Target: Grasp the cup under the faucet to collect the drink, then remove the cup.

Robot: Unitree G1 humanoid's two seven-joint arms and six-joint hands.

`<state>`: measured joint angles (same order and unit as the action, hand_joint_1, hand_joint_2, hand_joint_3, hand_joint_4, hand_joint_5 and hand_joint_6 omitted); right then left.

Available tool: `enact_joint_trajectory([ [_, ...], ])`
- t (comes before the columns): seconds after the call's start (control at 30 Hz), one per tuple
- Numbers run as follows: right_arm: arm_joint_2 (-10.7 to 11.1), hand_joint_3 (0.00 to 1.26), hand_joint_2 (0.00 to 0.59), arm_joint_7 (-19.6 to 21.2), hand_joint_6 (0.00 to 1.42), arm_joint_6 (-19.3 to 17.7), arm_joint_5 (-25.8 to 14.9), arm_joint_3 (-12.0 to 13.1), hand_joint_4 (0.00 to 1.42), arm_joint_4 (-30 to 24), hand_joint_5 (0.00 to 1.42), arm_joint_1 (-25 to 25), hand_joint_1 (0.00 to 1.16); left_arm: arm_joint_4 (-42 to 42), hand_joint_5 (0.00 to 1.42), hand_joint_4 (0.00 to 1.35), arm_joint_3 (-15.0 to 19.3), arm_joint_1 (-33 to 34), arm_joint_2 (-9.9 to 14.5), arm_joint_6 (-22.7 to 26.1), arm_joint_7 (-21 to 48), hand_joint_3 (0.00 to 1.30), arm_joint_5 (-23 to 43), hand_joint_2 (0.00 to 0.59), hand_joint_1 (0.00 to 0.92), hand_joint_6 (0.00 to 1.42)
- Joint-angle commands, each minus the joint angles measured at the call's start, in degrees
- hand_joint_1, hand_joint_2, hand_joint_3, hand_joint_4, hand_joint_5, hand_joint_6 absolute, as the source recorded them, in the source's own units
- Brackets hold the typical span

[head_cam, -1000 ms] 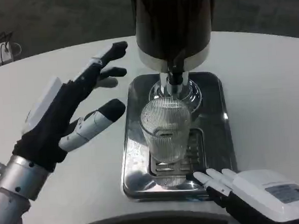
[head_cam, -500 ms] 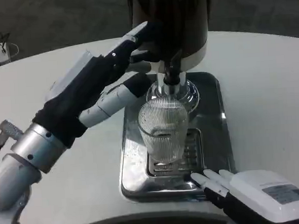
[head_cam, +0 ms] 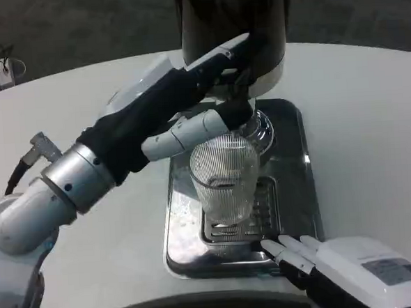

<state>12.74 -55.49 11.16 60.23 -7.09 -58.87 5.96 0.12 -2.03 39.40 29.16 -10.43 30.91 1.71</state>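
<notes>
We see a ribbed clear glass cup (head_cam: 225, 184) standing upright at frame centre on the slotted grate of a shiny metal drip tray (head_cam: 291, 190), below the faucet (head_cam: 241, 106) of a dark cylindrical dispenser (head_cam: 232, 20). The left hand (head_cam: 181, 103) reaches from the left, fingers spread against the dispenser and faucet, gripping nothing. The right hand (head_cam: 331, 261), lower right, holds its parted fingertips above the tray's front edge. The white tabletop (head_cam: 364, 116) carries everything.
</notes>
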Motion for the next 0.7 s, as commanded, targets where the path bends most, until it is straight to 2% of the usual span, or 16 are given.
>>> enact_joint_trajectory([
  [0.03,-0.58,0.04,0.449,-0.07,0.00,0.10,-0.10,0.14,0.00,-1.13,0.00,0.97,0.47,0.41,0.18,0.04,-1.23,1.05,1.44,1.15,2.81,0.09,-1.06,0.056,0.000,0.24],
  [0.4,-1.34,0.04,0.448,-0.01,0.00,-0.19,-1.31,1.25,0.00,-1.13,0.00,0.99,0.47,-0.67,0.10,0.00,-4.00,0.81,3.61,-1.15,4.04,0.04,-6.62,0.047,0.000,0.14],
  [0.6,-1.76,0.04,0.449,0.18,0.00,2.83,-4.69,3.01,0.00,-1.05,0.00,0.39,0.47,-0.30,0.05,0.00,-5.60,0.96,3.94,-2.68,3.57,0.00,-10.10,0.018,0.000,0.12],
  [0.7,-2.38,0.04,0.447,0.57,0.00,6.56,-8.48,4.73,0.00,-0.08,0.00,-0.58,0.46,0.80,0.02,0.00,-6.72,1.51,3.86,-3.34,3.47,0.00,-11.84,0.010,0.000,0.11],
])
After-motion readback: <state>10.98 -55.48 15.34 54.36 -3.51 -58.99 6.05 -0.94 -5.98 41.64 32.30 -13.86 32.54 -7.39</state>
